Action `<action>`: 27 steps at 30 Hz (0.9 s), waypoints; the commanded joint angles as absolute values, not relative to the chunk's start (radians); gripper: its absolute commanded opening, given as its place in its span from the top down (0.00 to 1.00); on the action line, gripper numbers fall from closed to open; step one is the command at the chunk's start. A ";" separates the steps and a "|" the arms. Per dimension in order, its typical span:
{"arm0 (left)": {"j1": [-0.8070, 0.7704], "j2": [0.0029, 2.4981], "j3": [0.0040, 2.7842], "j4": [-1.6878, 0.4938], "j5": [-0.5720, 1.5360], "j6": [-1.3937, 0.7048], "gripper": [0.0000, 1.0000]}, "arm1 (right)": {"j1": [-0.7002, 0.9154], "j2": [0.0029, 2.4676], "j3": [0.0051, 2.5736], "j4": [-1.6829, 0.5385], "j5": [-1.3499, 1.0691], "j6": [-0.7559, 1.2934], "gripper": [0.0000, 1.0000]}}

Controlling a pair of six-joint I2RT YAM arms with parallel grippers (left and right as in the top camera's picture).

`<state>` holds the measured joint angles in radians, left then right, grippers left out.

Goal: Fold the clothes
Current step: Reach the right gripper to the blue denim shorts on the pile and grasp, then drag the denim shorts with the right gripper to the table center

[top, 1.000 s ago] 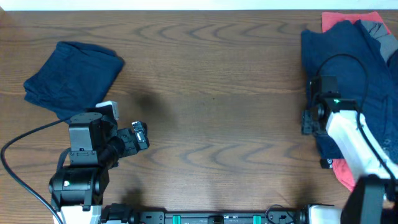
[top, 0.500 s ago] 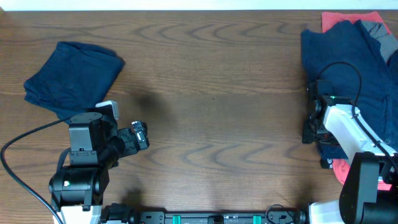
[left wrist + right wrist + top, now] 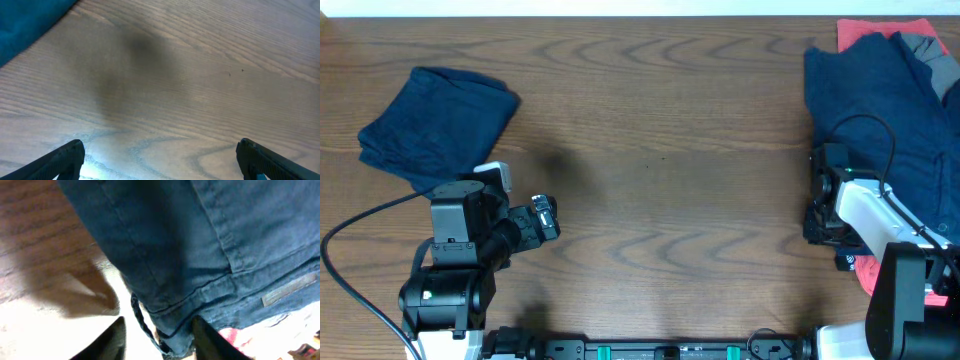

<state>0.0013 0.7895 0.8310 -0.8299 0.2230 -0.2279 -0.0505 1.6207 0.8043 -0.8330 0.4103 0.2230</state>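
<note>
Two navy pieces lie well apart on the wooden table (image 3: 660, 130). The folded navy garment (image 3: 435, 125) sits at the far left, its longer side tilted from near-left to far-right. The shorts (image 3: 880, 110) are spread at the right edge with their long axis running from the far side toward the robot. They lie over a red-orange cloth (image 3: 885, 30) and a grey T-shirt (image 3: 925, 45). In the right wrist view the banded edge of the shorts, with a belt loop (image 3: 142, 322) and a small sewn patch (image 3: 290, 290), points toward the near side and hangs down into the right gripper (image 3: 157, 342). Its fingers (image 3: 112, 340) stand apart on either side of that edge and have not closed on it. The left gripper (image 3: 160, 167) hovers over bare wood beside the folded garment, jaws spread wide. Compared with a second ago, the right gripper has slid slightly nearer along the shorts' inner edge. The left arm and both garments have not moved.
</note>
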 commanded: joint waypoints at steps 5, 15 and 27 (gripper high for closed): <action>-0.002 0.789 0.851 -0.829 0.228 -0.208 0.02 | -0.067 1.623 0.791 -0.822 0.414 0.235 0.99; -0.002 0.789 0.851 -0.829 0.228 -0.208 0.02 | -0.067 1.583 0.914 -0.935 0.294 0.253 0.99; -0.002 0.789 0.851 -0.829 0.228 -0.208 0.02 | 0.004 1.459 1.288 -1.203 -0.058 0.154 0.99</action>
<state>0.0013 0.7895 0.8310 -0.8299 0.2260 -0.2279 -0.0486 1.4628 1.2724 -1.1629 0.0837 0.1852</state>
